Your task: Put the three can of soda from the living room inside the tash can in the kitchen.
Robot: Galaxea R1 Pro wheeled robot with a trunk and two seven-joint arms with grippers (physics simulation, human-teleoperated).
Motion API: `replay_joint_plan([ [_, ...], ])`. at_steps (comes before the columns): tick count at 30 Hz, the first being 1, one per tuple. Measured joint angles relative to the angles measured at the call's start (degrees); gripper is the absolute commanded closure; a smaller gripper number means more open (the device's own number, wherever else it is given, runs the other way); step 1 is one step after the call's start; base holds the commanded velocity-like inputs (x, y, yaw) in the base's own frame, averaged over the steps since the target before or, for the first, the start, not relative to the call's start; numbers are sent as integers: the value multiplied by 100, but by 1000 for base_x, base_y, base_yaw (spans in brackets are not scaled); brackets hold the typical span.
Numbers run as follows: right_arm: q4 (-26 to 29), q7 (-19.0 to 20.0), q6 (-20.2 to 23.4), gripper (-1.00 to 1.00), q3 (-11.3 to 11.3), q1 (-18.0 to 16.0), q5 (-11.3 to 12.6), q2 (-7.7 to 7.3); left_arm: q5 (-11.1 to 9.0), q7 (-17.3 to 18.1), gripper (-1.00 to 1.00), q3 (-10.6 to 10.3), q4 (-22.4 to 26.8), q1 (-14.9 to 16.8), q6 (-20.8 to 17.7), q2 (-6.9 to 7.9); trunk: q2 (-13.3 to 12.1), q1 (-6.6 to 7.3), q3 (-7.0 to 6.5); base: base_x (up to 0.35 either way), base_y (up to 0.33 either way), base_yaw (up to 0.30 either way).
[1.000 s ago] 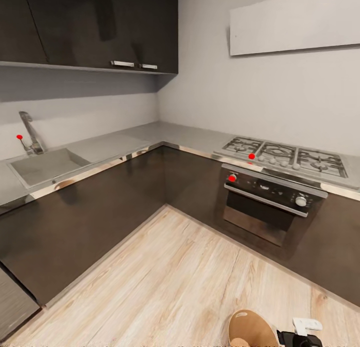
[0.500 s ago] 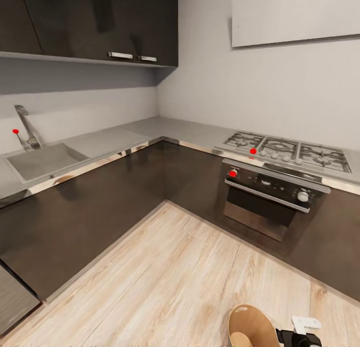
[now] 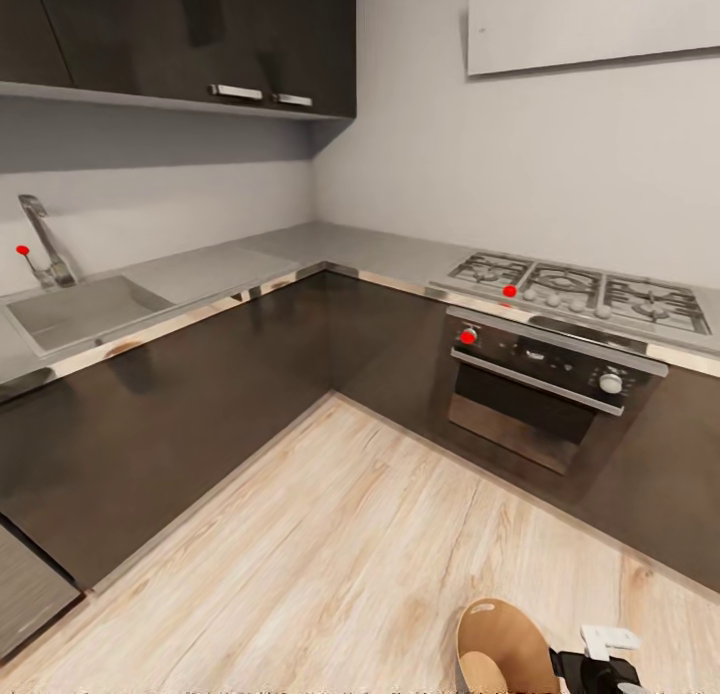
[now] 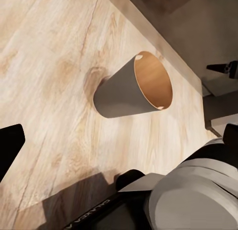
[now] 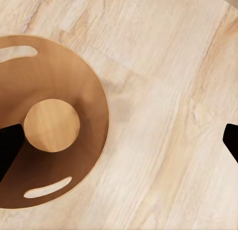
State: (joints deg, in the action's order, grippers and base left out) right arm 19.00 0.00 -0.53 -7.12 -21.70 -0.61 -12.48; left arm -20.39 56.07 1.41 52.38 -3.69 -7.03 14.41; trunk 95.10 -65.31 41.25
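Step in hand: the robot is judged to be stationed in the kitchen beside the tash can [image 3: 500, 644] — no soda can is seen in the bin, whose pale bottom [image 5: 51, 125] lies bare, so the delivery step is taken as not yet done.
Tash can: it stands upright on the wood floor [image 3: 330, 554], almost directly beneath the right pincer [image 5: 119, 140], slightly off to one side of it; from the left pincer [image 4: 10, 150] it is seen ahead and apart, mouth open.
Right pincer: two dark fingertips are seen at opposite edges of its view, well apart, with nothing between them.
Left pincer: two dark fingertips are seen at opposite edges of its view, well apart.
Next move: cans would have to be fetched from the living room, then released over the open mouth — centred, so the rim is not struck.
Count: one tash can; no soda can seen; one oven [image 3: 540, 394]; one hob [image 3: 590, 299]; one sink [image 3: 70, 309] in the grey surface [image 3: 300, 244]; one tap [image 3: 40, 239].
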Motion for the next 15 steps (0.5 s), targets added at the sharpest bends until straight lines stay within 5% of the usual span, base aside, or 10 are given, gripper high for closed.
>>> replay_joint_plan([
  [15, 41, 0, 0, -100, 0, 0, 0, 9, 0, 0, -100, 0, 0, 0, 0, 0, 602, -329, 409, 0, 0, 0],
])
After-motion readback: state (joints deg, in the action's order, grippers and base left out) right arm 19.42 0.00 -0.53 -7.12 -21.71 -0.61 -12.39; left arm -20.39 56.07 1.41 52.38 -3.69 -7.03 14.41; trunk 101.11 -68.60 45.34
